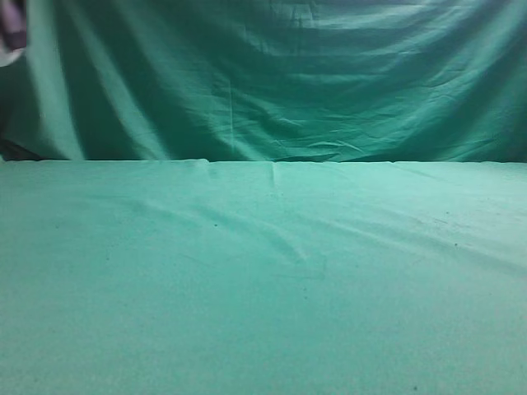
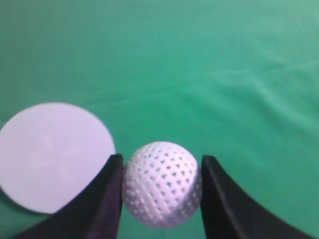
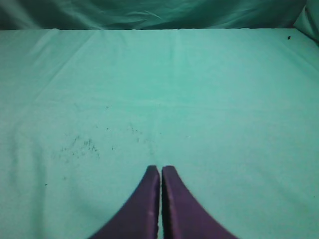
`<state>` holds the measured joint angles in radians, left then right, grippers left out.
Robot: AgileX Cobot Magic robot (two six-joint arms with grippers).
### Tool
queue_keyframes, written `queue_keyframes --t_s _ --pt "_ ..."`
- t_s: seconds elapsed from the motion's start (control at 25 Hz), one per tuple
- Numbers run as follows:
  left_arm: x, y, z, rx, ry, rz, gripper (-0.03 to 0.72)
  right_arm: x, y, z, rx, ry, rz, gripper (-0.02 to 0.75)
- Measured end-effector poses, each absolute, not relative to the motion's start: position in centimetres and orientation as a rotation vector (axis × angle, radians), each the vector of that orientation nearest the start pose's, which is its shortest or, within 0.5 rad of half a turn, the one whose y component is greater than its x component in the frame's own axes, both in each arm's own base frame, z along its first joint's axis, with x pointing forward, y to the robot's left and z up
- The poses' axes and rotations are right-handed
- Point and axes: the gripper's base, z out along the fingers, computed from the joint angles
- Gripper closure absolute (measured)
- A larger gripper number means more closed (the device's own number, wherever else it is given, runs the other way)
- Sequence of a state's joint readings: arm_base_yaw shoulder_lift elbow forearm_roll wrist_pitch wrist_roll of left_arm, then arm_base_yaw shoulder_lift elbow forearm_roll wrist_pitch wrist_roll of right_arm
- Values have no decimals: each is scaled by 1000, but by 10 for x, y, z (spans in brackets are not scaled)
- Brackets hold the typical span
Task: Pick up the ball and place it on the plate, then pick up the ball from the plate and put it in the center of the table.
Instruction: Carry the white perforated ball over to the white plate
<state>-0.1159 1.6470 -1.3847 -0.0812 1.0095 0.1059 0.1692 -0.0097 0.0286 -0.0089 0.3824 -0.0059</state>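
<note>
In the left wrist view the white dimpled ball point(image 2: 162, 184) sits between the two dark fingers of my left gripper point(image 2: 160, 191), which are closed against its sides. The flat round white plate point(image 2: 52, 154) lies on the green table point(image 2: 224, 89) just left of the ball and the left finger. In the right wrist view my right gripper point(image 3: 160, 174) is shut and empty over bare green cloth point(image 3: 199, 99). The exterior view shows the table point(image 1: 263, 280) and part of my left gripper with the ball; the plate and my right gripper are out of that view.
The darker green folded curtain point(image 1: 272, 74) hangs behind the table's far edge. The left gripper with the white ball point(image 1: 12, 29) shows at the top left corner of the exterior view. Small dark specks point(image 3: 79, 144) mark the cloth ahead of the right gripper.
</note>
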Motion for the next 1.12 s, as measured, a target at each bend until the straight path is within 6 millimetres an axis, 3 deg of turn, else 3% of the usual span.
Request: queue_keyframes --t_s 0.24,0.52,0.92,1.12 --pt "319 15 262 -30 2806 -66 386 52 9 170 -170 1878 103 738" --pt "320 64 246 -225 2809 -4 386 52 9 170 -170 1878 103 738" --pt "338 73 220 -243 2773 -3 386 52 9 170 -170 1878 103 738" --pt "344 68 213 -157 2765 -80 386 52 9 170 -170 1878 103 738"
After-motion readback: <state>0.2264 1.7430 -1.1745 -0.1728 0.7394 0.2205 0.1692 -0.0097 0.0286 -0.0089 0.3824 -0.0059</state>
